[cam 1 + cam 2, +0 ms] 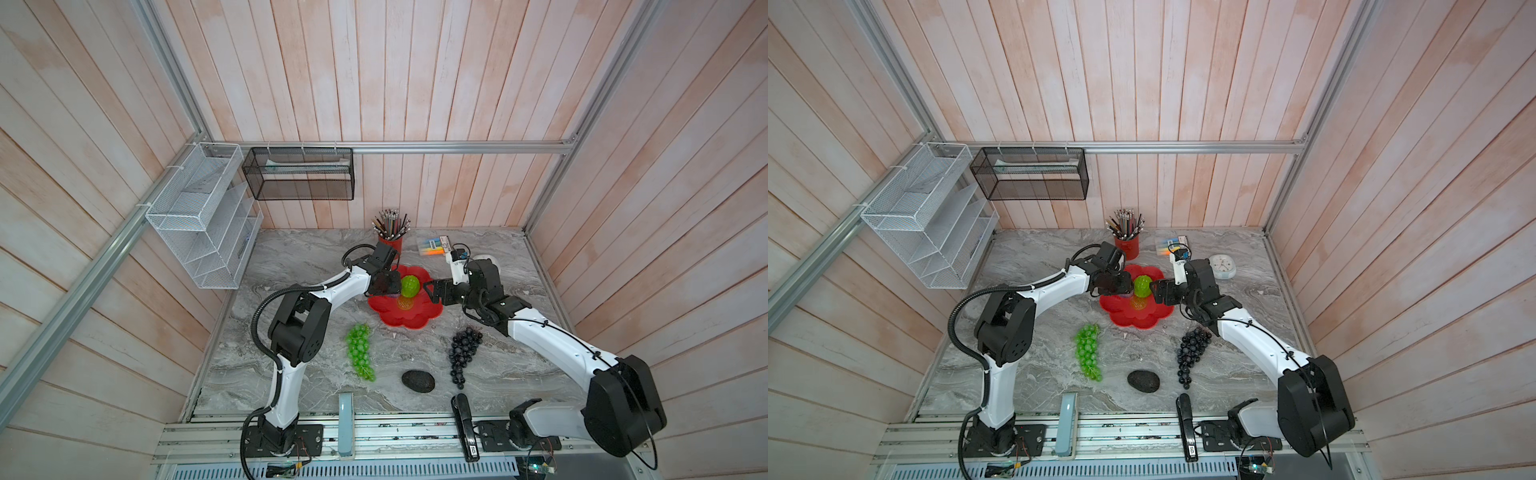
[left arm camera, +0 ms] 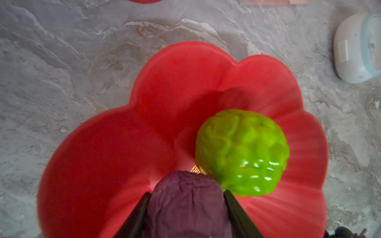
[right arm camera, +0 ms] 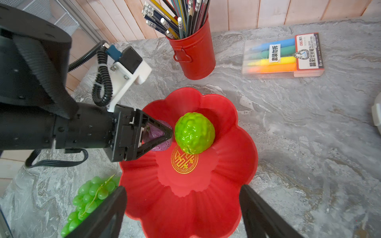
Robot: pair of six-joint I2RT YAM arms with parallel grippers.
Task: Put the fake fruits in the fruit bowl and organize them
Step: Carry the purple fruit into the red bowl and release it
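Left pincer [image 2: 187, 192] pinching small purple ball [image 2: 185, 212] over fruit bowl [image 2: 99, 164] centre, hard beside lime-green ball [image 2: 242, 152] on the left-arm side. Touching the dish? Can't tell. Right pincer [image 3: 182, 188] spread, empty, at the rim.

I list, beyond the work: red pencil cup [image 1: 390, 244], upright, full of pencils. Highlighter pack [image 1: 434, 245] just right of the cup; white clock [image 1: 1223, 266] farther right. Black mesh basket [image 1: 299, 174] and white wire rack [image 1: 199, 216] up the wall, left of the cup.
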